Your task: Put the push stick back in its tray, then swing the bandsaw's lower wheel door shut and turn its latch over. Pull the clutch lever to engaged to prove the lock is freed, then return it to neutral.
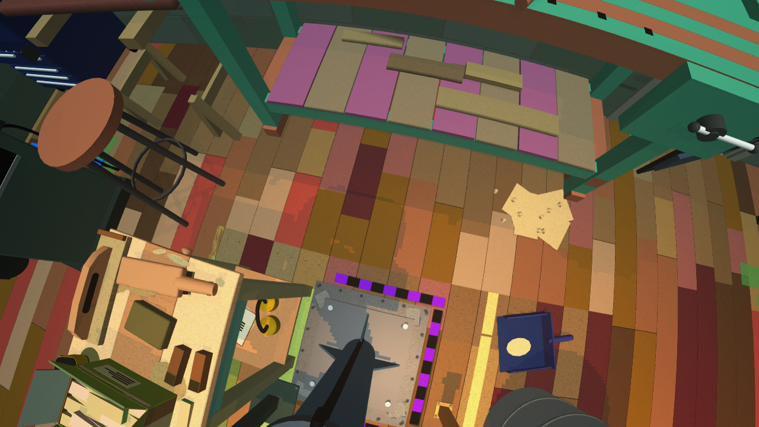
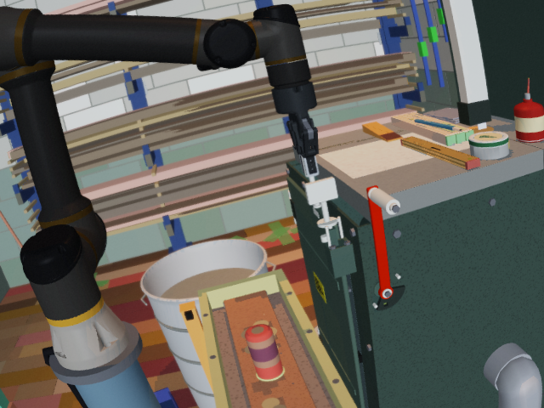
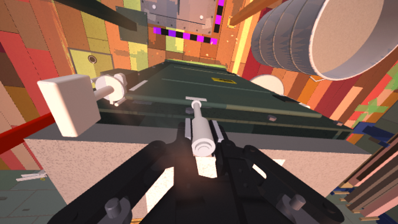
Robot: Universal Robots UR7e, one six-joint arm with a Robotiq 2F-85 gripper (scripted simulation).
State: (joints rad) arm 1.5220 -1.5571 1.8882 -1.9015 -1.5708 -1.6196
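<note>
At the top left corner of the dark green bandsaw cabinet [image 2: 439, 285], the lower wheel door [image 3: 223, 100] lies closed against the body. The door's white handle [image 3: 201, 138], a slim rod with a thicker grip, is held between the fingers of my closed gripper [image 3: 201, 134] [image 2: 310, 167], which points down from above. Beside it the white latch [image 2: 321, 192] [image 3: 70, 103], a block on a short shaft, stands just below my fingers. The red clutch lever [image 2: 380, 241] stands upright on the cabinet's front. The push stick [image 2: 263, 351] lies in its tray [image 2: 263, 338] beside the cabinet.
Behind the cabinet, timber racks [image 2: 219, 110] line the brick wall. The cabinet top carries a level [image 2: 439, 151], a tape roll [image 2: 488, 145] and a red bottle [image 2: 528, 118]. A white bucket [image 2: 202, 281] stands between my base [image 2: 88, 351] and the tray.
</note>
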